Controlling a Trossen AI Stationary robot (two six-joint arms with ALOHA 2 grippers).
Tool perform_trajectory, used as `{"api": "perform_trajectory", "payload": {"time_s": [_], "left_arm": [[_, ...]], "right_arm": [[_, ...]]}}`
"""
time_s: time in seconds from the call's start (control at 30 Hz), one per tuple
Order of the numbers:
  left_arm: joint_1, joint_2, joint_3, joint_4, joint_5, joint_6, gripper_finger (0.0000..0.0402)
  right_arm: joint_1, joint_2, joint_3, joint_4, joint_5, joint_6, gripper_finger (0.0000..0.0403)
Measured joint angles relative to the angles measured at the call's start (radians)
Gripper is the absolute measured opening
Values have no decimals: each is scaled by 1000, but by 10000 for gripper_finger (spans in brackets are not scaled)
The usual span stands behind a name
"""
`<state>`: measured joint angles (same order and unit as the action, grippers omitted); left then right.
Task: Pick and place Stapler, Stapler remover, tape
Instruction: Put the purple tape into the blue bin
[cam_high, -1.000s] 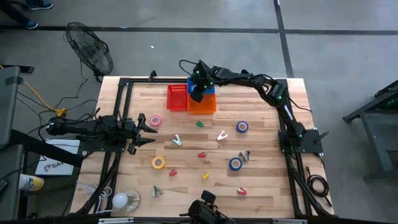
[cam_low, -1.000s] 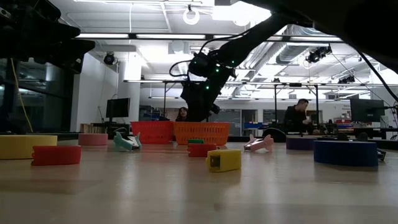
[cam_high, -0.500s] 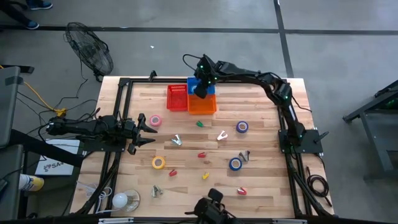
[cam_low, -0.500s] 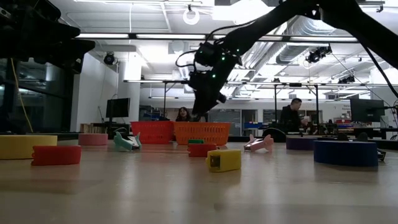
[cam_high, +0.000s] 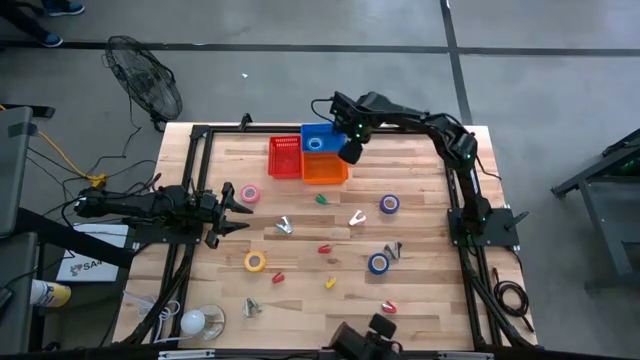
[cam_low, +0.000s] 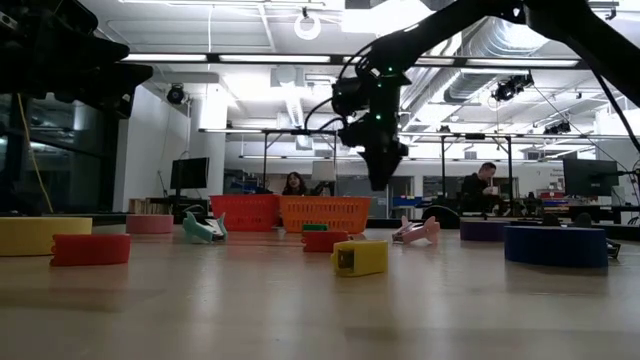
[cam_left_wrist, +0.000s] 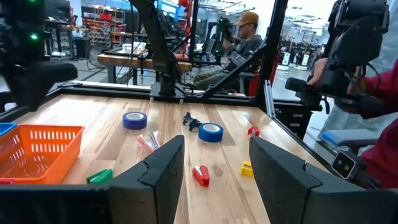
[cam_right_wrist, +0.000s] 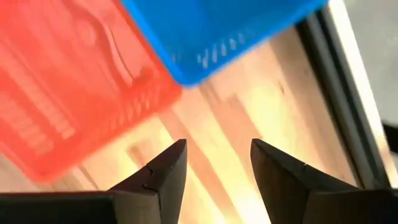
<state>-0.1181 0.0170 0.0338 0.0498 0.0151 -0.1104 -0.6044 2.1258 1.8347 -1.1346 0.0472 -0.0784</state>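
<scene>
Now the right gripper (cam_high: 349, 152) hangs empty, fingers spread, beside the orange basket (cam_high: 324, 168). Nearest below it lies a blue tape roll (cam_high: 389, 204): light, rigid, best pinched across its rim.

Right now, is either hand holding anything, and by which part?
Nothing is held. The right hand is open and empty beside the orange basket; the left hand waits open at the table's left edge.

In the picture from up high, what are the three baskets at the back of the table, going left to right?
Red basket → blue basket → orange basket, though the blue and orange ones sit nearly one behind the other. The right gripper hangs just past them, open.
</scene>
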Motion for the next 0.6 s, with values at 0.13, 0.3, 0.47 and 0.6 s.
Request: {"api": "perform_trajectory", "payload": {"time_s": [0.13, 0.3, 0.47, 0.6], "left_arm": [[0, 0, 0, 0, 0, 0, 179], [0, 0, 0, 0, 0, 0, 179], [0, 0, 0, 0, 0, 0, 179], [0, 0, 0, 0, 0, 0, 179]], "right_arm": [[3, 0, 0, -62, 36, 22, 168], [3, -1, -9, -107, 59, 42, 169], [3, -55, -142, -109, 62, 46, 168], [3, -149, -310, -42, 60, 59, 169]]}}
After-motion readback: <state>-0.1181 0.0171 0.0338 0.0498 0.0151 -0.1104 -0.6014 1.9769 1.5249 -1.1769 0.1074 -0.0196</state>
